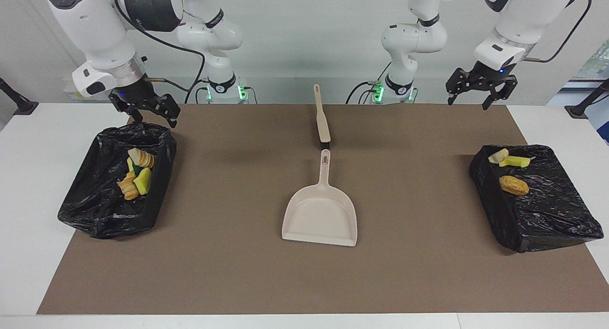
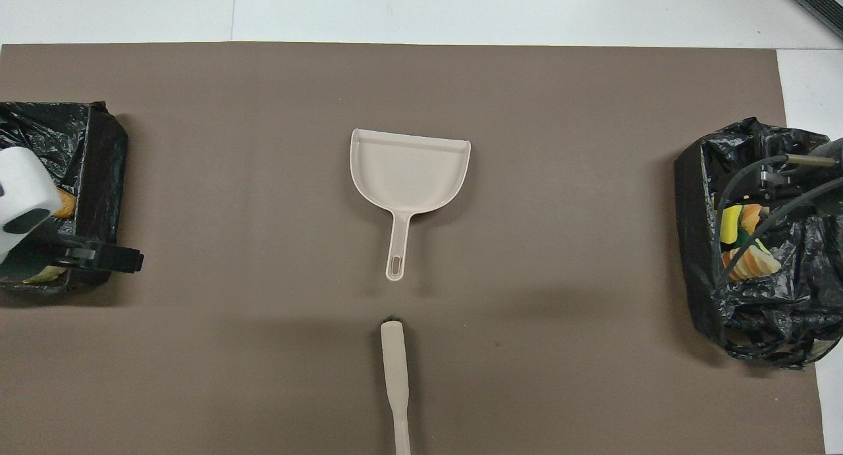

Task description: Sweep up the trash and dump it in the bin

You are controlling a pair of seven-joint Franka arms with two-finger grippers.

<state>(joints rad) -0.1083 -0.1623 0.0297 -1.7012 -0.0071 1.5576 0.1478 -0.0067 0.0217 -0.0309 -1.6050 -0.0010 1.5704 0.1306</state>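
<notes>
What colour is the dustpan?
The dustpan is plain beige, clearest in the facing view.

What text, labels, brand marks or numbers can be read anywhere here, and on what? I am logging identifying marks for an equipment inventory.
None can be read.
Right arm: a light mark on the dark elbow band, too small to make out.
Dustpan, brush, both black-lined bins and the brown mat: no printing visible.
</notes>
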